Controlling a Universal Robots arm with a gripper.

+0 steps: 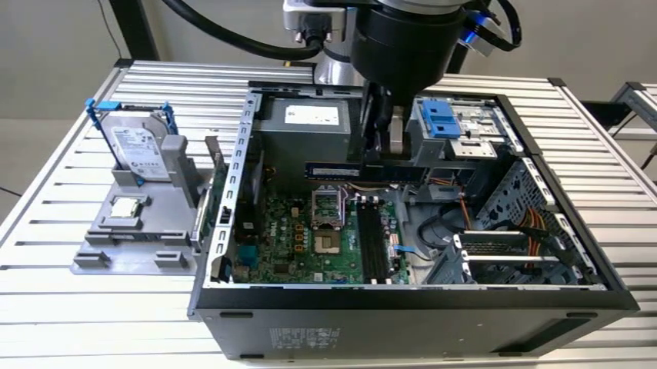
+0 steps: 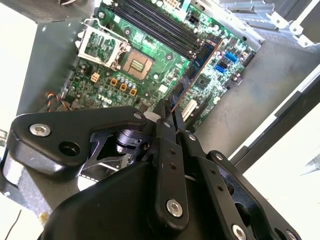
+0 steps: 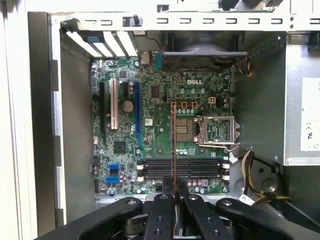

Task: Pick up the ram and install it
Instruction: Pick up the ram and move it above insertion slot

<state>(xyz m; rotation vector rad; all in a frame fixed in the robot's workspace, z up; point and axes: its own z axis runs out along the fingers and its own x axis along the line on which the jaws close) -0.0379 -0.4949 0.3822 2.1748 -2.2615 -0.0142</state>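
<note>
My gripper (image 1: pixel 383 163) hangs inside the open computer case, shut on the ram (image 1: pixel 359 171). The ram is a long blue stick held level above the motherboard (image 1: pixel 308 238). In both wrist views it shows edge-on, running out from between the black fingertips: a thin strip (image 3: pixel 173 145) in the first, a blue and dark edge (image 2: pixel 197 65) in the second. The black memory slots (image 1: pixel 373 238) lie below it near the CPU socket (image 3: pixel 215 129). In the first wrist view the ram's edge crosses these slots (image 3: pixel 200 168) at a right angle.
The power supply (image 1: pixel 308 123) fills the far end of the case. A light-blue drive latch (image 1: pixel 439 117) sits beside the arm, and orange cables (image 1: pixel 513 223) run toward the exterior view's right. On the table left of the case a grey fixture (image 1: pixel 134 231) holds a hard drive (image 1: pixel 138 150).
</note>
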